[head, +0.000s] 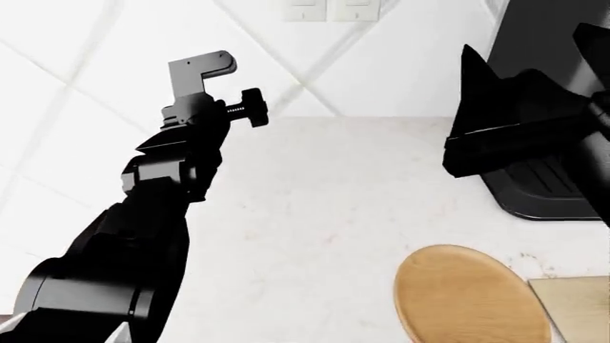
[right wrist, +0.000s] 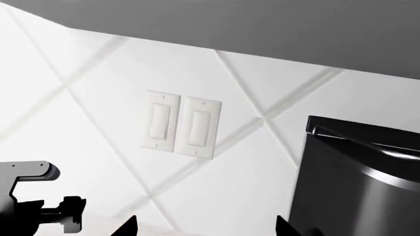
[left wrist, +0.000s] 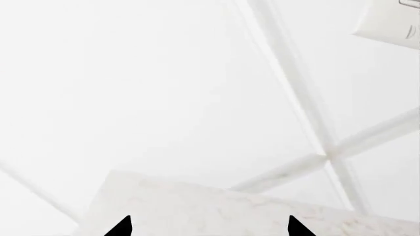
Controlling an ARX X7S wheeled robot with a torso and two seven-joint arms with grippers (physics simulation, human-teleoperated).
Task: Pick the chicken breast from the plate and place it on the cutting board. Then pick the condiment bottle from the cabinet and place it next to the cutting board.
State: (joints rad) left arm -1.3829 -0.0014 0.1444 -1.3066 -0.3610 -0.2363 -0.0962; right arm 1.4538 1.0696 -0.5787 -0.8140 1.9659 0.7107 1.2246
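Tan wood is the closest thing in the head view: the plate [head: 472, 296] sits low on the marble counter [head: 315, 214], and it's bare, no chicken breast on it that I can see. Just past its right edge a pale corner of the cutting board [head: 579, 309] pokes in, almost touching the plate. The rest of the board is cut off, so whether the chicken is already there I can't tell.

Further up, the left gripper [left wrist: 208, 227] hangs over empty counter, fingertips spread wide with nothing between them. The right gripper [right wrist: 206, 227] is raised near the dark appliance [head: 553, 107], also spread wide and empty, looking at the wall switches [right wrist: 180, 124].

The bottle isn't in any view, and only the cabinet's underside shows, at the top of the right wrist view. My read: the plate and board lie below and to the right, so the right arm is the nearer one, and it would have to swing down or the head re-aim before anything gets lined up.
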